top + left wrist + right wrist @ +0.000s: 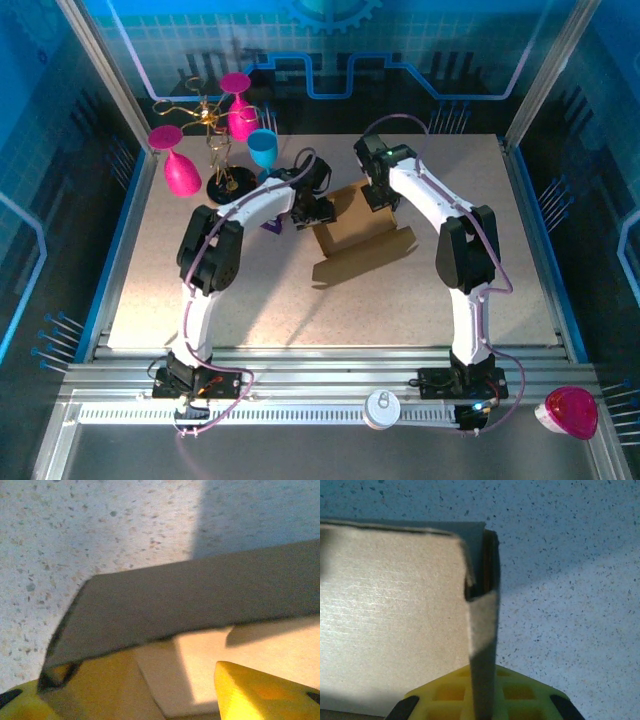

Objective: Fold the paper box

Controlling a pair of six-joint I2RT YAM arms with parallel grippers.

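Observation:
The paper box (355,238) is plain brown cardboard, partly folded, lying in the middle of the table with a flap spread toward the front. My left gripper (312,207) is at its left edge. In the left wrist view the yellow fingers (260,690) stand apart, and a dark flap (190,602) crosses above a lit panel (235,655) between them, so the left gripper (135,682) is open. My right gripper (380,192) is at the box's far right corner. It is shut on an upright wall (485,630), seen edge-on between its pads (445,692).
A small purple packet (272,227) lies just left of the box under the left arm. A wire stand with pink and blue goblets (215,140) stands at the back left. A white round lid (382,408) and a pink cup (570,411) lie on the near rail.

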